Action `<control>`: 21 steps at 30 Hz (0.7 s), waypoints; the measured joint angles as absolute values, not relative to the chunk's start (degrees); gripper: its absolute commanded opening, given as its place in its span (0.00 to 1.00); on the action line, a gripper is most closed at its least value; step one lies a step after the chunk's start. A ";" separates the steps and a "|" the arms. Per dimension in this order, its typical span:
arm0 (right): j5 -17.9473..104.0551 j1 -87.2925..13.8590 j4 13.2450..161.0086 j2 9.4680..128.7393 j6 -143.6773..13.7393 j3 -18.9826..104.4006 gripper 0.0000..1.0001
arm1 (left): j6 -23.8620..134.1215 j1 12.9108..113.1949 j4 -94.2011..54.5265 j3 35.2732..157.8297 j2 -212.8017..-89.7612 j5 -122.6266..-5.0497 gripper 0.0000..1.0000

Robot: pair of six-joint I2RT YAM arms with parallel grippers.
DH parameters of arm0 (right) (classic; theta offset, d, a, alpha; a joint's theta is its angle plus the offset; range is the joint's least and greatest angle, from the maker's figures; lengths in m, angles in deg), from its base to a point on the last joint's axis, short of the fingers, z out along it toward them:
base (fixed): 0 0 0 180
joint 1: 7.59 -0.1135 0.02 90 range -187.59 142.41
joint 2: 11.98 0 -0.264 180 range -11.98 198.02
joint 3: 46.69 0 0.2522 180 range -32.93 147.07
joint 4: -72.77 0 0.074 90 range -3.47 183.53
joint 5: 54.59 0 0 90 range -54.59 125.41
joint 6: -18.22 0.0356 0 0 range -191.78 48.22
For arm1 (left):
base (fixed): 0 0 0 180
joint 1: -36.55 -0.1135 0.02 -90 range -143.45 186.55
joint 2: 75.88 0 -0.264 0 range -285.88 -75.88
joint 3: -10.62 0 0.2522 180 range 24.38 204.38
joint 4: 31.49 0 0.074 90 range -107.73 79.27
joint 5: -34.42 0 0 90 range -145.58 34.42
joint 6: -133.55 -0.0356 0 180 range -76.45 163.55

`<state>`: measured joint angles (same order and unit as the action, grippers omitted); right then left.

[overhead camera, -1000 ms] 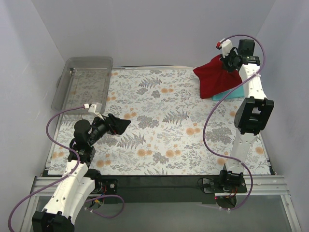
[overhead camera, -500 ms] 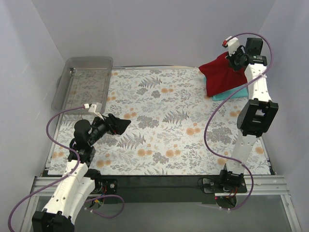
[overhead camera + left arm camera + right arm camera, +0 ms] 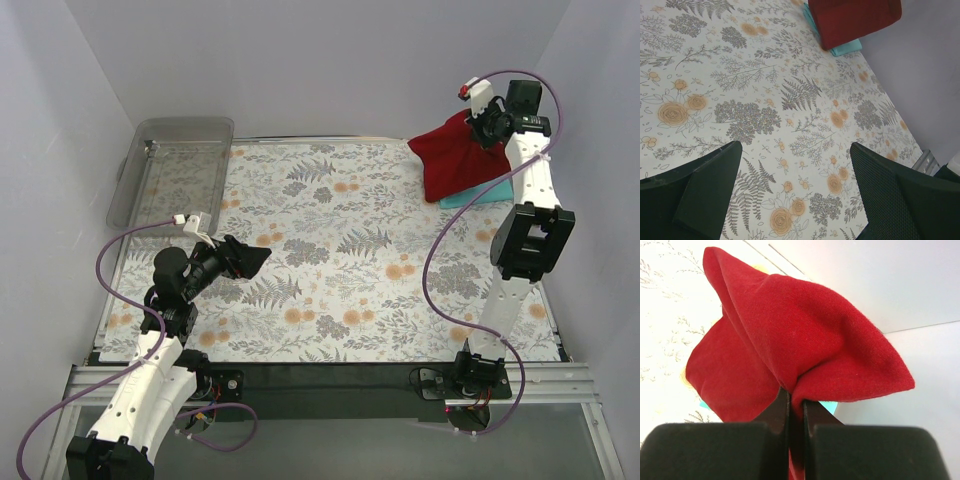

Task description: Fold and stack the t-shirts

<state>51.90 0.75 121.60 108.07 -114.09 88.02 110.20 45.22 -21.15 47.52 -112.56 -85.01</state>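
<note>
Right gripper (image 3: pixel 487 122) pinches bunched red shirt (image 3: pixel 455 160) (over teal shirt (image 3: pixel 480 196)).

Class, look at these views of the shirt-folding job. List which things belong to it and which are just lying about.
Belong to the job:
- dark red t-shirt, pinched in the right gripper
- teal t-shirt, folded flat beneath the red one

Just lying about:
- clear plastic tray, at the far left, away from both shirts

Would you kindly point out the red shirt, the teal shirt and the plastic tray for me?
red shirt (image 3: pixel 455 160), top view, middle of the lifted cloth.
teal shirt (image 3: pixel 847 48), left wrist view, corner showing from under the red shirt.
tray (image 3: pixel 185 122), top view, far rim.
</note>
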 measured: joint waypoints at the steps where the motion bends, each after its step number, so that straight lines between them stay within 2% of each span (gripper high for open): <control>1: 51.95 0.75 121.62 108.29 -114.09 88.02 0.01 | 110.18 45.22 -21.15 47.52 -112.58 -85.01 0.83; 21: 49.83 2.43 119.98 116.20 -114.68 89.22 0.01 | 110.01 45.24 -21.15 47.52 -114.09 -85.03 0.83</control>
<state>49.83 2.43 119.98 116.20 -114.68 89.22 110.01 45.24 -21.15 47.52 -114.09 -85.03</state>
